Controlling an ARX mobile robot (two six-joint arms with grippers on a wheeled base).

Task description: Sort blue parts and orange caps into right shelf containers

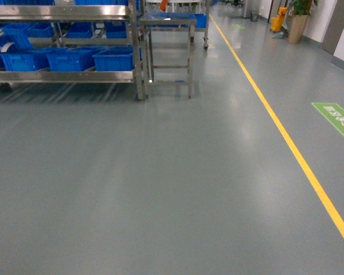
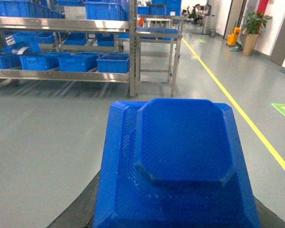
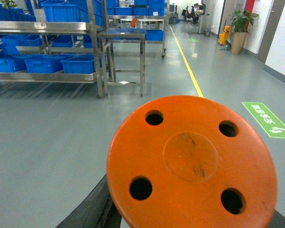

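Observation:
A blue part with a raised octagonal face fills the left wrist view. My left gripper is shut on it, and the dark fingers show at both lower edges. An orange cap, round and flat-topped with several holes, fills the right wrist view, with my right gripper shut on it. Neither gripper shows in the head view. The right shelf containers, blue crates, stand far ahead on the lower level of a steel rack. They also appear as blue crates and blue crates in the wrist views.
A small steel table stands beside the rack's right end. A yellow floor line runs diagonally on the right, with a green floor sign beyond it. A potted plant stands far back. Grey floor lies between me and the rack.

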